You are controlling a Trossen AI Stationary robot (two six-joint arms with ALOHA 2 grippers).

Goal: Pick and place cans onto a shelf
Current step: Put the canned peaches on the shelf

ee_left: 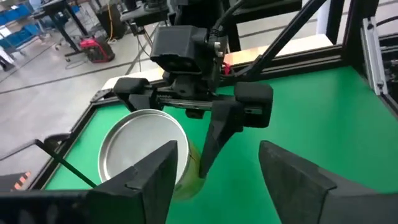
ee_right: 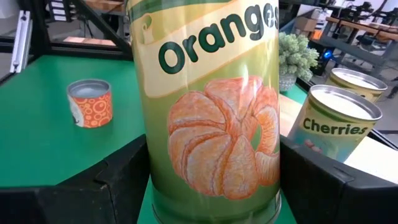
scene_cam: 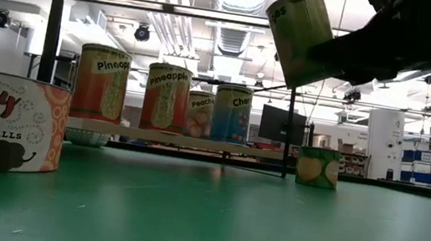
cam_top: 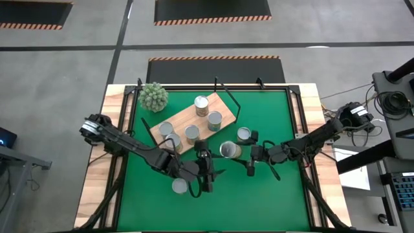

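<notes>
The shelf [cam_top: 183, 116] is a wood-grain board at the mat's far left, with several cans [cam_top: 201, 105] standing on it. They show as Pineapple, Peaches and Cherries cans [scene_cam: 166, 97] in the low view. My right gripper [cam_top: 237, 153] is shut on an Oranges can [ee_right: 211, 112] in the air near the shelf's near right corner. My left gripper [cam_top: 207, 169] is open and empty just left of it, its fingers [ee_left: 155, 180] apart. A meatballs can [cam_top: 180, 186] stands on the mat beside the left gripper. Another can [cam_top: 243, 134] stands on the mat right of the shelf. My right gripper pinches the Oranges can's side wall [ee_right: 155, 186] between its two fingers, one on each opposite side. The fingers come about level from the table's right. The can is lifted clear of the mat and tilted [scene_cam: 299, 35], with its silver top [ee_left: 143, 146] leaning toward the left gripper.
A spiky green plant [cam_top: 154, 96] stands at the shelf's far left end. The shelf's black wire frame [cam_top: 226, 97] stands at its right end. Open green mat [cam_top: 272, 194] lies at the near right. The meatballs can [scene_cam: 2, 133] sits close to the low camera.
</notes>
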